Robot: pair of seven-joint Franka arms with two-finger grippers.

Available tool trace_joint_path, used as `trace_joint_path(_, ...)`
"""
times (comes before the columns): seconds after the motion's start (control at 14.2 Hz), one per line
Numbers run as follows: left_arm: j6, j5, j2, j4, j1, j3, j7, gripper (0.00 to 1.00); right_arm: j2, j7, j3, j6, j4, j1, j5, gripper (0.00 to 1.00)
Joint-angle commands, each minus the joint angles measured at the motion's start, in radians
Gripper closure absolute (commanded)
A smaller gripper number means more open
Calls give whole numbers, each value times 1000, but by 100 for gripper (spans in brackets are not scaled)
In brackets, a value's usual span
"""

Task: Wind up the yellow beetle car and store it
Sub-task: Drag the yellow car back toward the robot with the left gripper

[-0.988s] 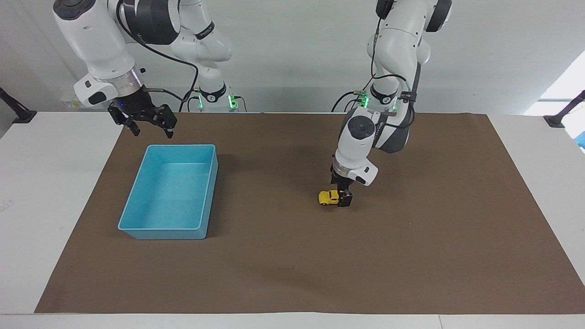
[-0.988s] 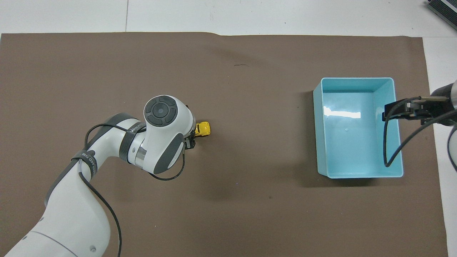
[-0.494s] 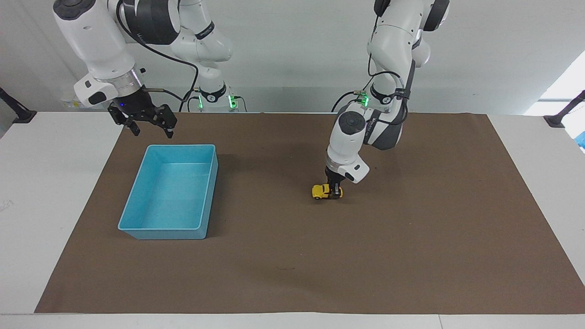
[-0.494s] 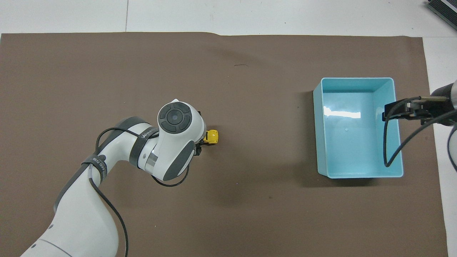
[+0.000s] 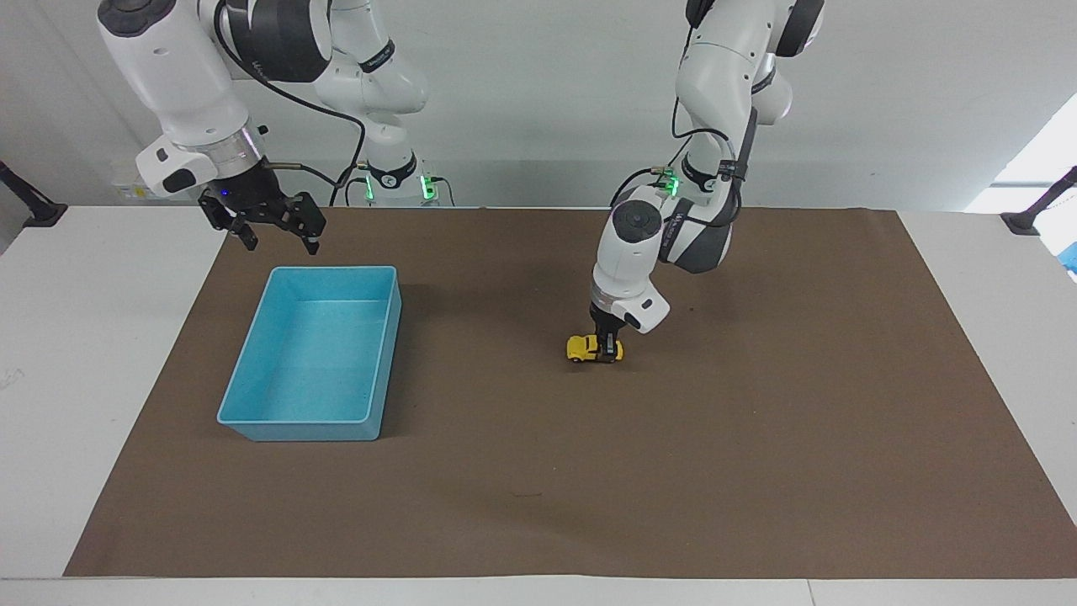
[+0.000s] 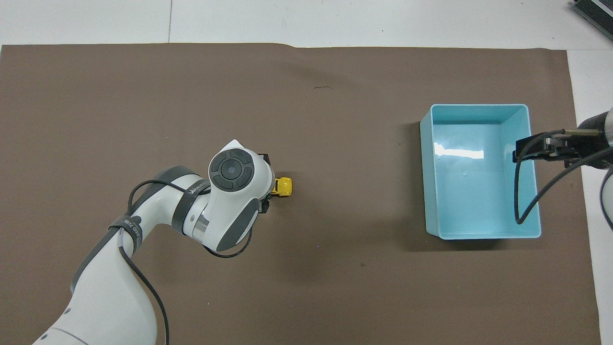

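1. The left hand (image 5: pixel 607 350) is down at the brown mat (image 5: pixel 757 438), clenched on the yellow beetle car (image 5: pixel 582 347); the car's wheels sit on or just above the mat, I cannot tell which.
2. The car's body sticks out of the left hand toward the right arm's end of the table (image 5: pixel 76 337), its long axis running along the table's length.
3. In the overhead view the left arm's wrist covers most of the left hand (image 6: pixel 266 184); only the tip of the yellow beetle car (image 6: pixel 283 186) shows past it.
4. Around the left hand the mat lies bare on every side, with wide open room from the car to the blue bin (image 5: pixel 252 370).
5. The blue bin (image 6: pixel 522 115) sits well apart from the left hand, near the mat's edge at the right arm's end, its long sides running away from the robots.
6. The right hand (image 5: pixel 273 229) hangs released, fingers spread, above the bin's outer long side, partway along it; this arm waits.
7. From overhead the right hand (image 6: pixel 541 148) overlaps the bin's outer long rim.
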State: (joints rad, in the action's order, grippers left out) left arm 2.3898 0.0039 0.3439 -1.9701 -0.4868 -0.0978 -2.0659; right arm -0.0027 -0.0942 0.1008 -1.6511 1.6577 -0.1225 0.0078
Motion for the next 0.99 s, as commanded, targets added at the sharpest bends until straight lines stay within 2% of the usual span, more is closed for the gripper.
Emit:
trace_joint_path(0.0, 23, -7, -34, -79, 28, 6, 29, 100, -17, -2, 10, -4, 16, -14, 21, 0)
trace_joint_path(0.71, 8, -7, -32, -99, 195, 9, 205, 100, -17, -2, 10, -4, 16, -14, 21, 0)
trace_joint_path(0.92, 3, -7, -32, -98, 205, 9, 210, 95, -17, -2, 10, -4, 16, -13, 21, 0)
